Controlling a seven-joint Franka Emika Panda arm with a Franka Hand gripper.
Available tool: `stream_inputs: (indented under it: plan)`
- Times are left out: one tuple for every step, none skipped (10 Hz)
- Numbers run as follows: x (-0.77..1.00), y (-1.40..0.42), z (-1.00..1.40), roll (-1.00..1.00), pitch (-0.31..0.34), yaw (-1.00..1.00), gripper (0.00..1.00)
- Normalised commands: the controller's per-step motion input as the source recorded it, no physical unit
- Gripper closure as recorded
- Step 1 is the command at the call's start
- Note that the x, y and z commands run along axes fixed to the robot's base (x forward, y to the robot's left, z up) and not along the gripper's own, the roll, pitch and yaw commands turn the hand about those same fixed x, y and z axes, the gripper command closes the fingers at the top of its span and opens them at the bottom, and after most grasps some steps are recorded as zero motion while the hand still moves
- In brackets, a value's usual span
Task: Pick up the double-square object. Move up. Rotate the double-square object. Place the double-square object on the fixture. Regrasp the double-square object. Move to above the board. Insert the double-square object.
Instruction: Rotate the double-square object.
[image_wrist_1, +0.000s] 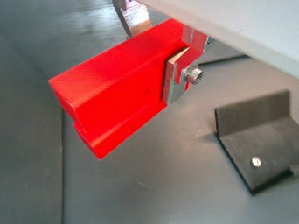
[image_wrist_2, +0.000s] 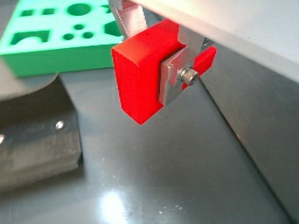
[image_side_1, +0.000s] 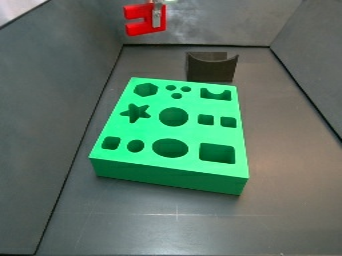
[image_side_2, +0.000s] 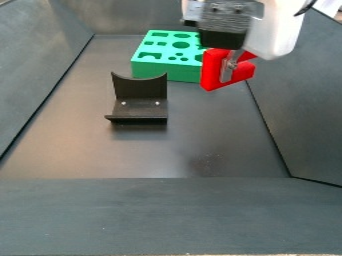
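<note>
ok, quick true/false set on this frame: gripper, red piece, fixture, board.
1. The gripper holds the double-square object. True.
2. The double-square object rests on the fixture. False: it hangs in the air, clear of the fixture.
3. The fixture's top is bare. True.
4. The red piece sits in a cut-out of the board. False: it is in the gripper, off the board.

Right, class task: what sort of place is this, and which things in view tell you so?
Probably a robot test cell: dark walled floor, a green board of shaped cut-outs, a dark fixture. The tool holds the red double-square object in the air.
</note>
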Motion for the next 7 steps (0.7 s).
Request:
stream_inputs:
  plan:
    - [0.04,0.02,-0.04,0.0,0.005,-1.0,1.0]
    - [0.04,0.02,-0.04,0.0,0.006,-1.0,1.0]
    - [0.04,0.02,-0.04,0.0,0.006,-1.0,1.0]
    - [0.04,0.02,-0.04,0.0,0.006,-1.0,1.0]
    - [0.04,0.02,-0.04,0.0,0.006,-1.0,1.0]
    - [0.04,0.02,-0.04,0.0,0.007,-1.0,1.0]
    - [0.04,0.02,-0.04,0.0,0.007,-1.0,1.0]
